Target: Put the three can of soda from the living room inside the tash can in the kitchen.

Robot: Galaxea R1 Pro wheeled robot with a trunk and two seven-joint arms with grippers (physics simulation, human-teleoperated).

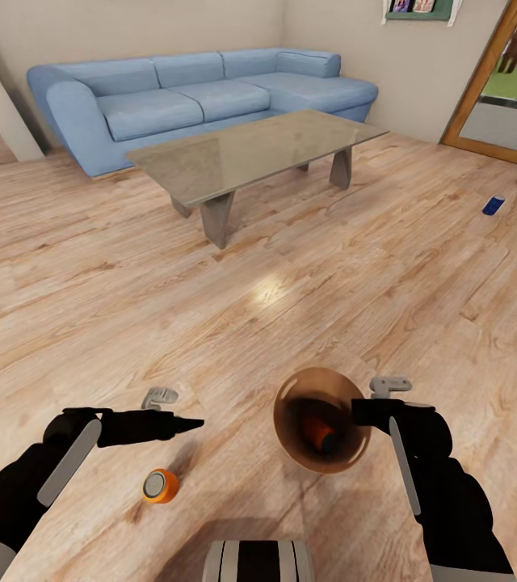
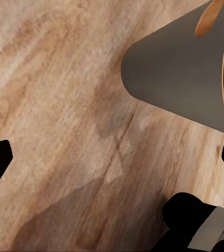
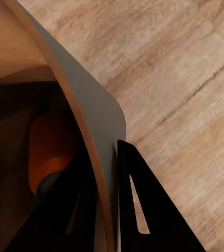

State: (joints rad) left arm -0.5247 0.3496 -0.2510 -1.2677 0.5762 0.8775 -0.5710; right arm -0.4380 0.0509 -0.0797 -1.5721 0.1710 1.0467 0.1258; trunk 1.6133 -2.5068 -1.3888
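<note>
A: Nearest, what lies on the floor [image 1: 210,307]?

B: An orange soda can [image 1: 160,486], close in front of the robot. Its silver-grey end faces up toward the head camera, so its long axis looks roughly upright. It sits just below the left tool [image 1: 196,422].

A: And that tool?

B: The left forearm reaches in from the lower left, black with a pale strip, the tool pointing right toward the bin. In the head view its fingers look drawn to a point, yet the wrist view shows dark tips far apart at both edges; I cannot tell how far open it is. It has hold of nothing.

A: The bin?

B: The brown trash can [image 1: 291,420] hangs tilted, mouth toward the camera, smooth tapered wall, coppery inside. The right tool [image 3: 109,173] is clamped on its rim, one finger inside, one outside. A second orange can [image 1: 319,432] lies inside it.

A: Farther off?

B: A dark blue can [image 1: 493,205] stands upright on the wood floor at right, well apart. Beyond are the glossy grey-topped surface [image 1: 250,149] and the light-blue sofa [image 1: 194,97].
</note>
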